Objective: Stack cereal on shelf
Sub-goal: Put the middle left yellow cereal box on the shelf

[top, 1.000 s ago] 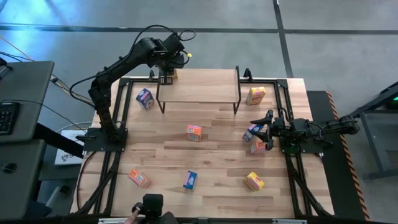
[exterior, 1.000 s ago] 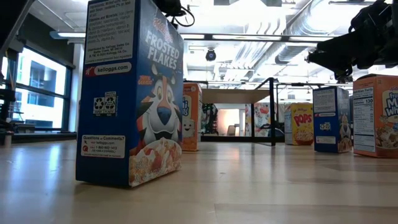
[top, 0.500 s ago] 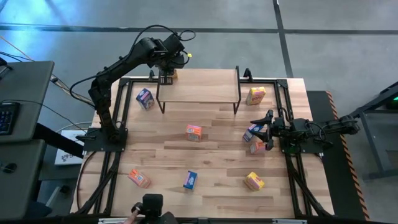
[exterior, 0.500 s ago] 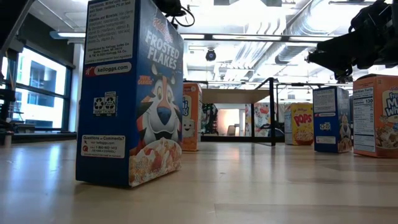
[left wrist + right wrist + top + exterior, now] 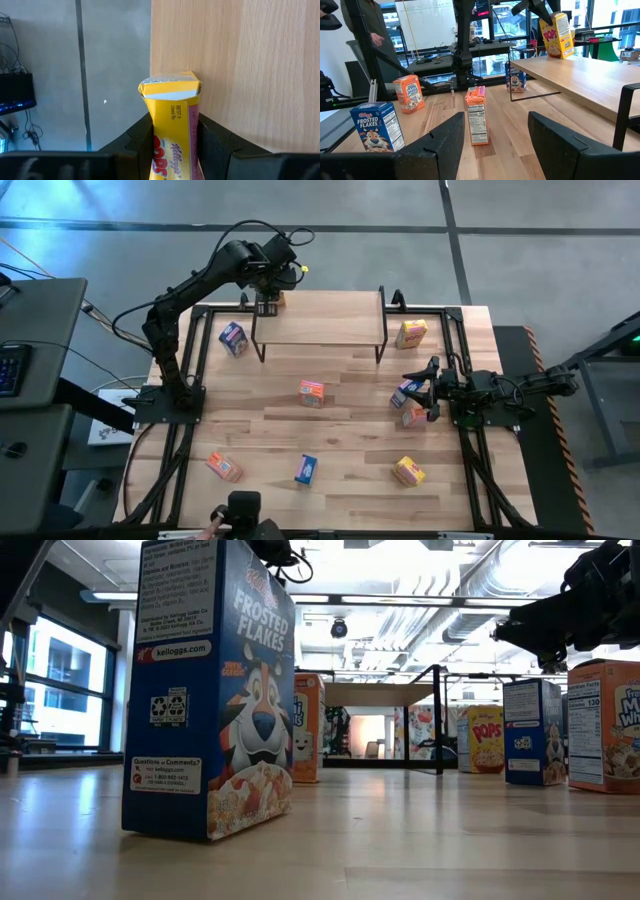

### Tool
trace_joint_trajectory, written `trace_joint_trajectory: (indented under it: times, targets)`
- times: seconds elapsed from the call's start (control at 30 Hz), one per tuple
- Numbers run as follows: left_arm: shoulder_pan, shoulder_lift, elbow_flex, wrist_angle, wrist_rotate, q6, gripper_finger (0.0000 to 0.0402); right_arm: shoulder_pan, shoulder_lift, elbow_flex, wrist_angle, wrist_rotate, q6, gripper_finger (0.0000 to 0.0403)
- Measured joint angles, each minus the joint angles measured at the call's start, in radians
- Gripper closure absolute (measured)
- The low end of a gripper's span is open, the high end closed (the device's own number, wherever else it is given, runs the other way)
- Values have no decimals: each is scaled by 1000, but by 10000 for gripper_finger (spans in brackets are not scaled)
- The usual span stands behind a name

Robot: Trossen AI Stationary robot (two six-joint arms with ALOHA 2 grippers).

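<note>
My left gripper (image 5: 270,298) is shut on a yellow cereal box (image 5: 170,115) over the far left corner of the shelf (image 5: 320,318), a light plank on thin black legs. In the right wrist view that box (image 5: 557,34) stands tilted above the shelf top (image 5: 585,75). Other cereal boxes stand on the table: blue (image 5: 233,338), yellow (image 5: 411,333), orange (image 5: 312,392), blue (image 5: 306,469), orange (image 5: 224,467), orange, blue and yellow (image 5: 408,471). My right gripper (image 5: 495,142) waits open at the table's right side, next to a blue (image 5: 403,393) and an orange box (image 5: 413,416). My left gripper pinches the yellow box between its two fingers (image 5: 212,140) on two opposite sides (image 5: 150,125); the cardboard is pressed in there. The fingers come from above, slanting down, and lie along the box. The box is tilted, its lower end (image 5: 561,54) at the shelf top; whether it touches, I cannot tell.
A blue box (image 5: 210,690) stands right in front of the low camera. Bare wood lies between the boxes in the middle of the table (image 5: 350,430). Black frame rails (image 5: 470,470) run along both sides. A person (image 5: 370,30) stands at the table's near edge.
</note>
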Motion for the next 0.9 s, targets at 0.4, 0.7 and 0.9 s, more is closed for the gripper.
trace_joint_trajectory:
  times: [0.4,0.7,0.9]
  targets:
    - [16,-18,-2,-5,60,39,287,0,0,0,0,0,0,192]
    - [48,-21,-2,10,110,34,277,0,0,0,0,0,0,192]
    - [59,-21,-2,22,113,32,246,0,0,0,0,0,0,192]
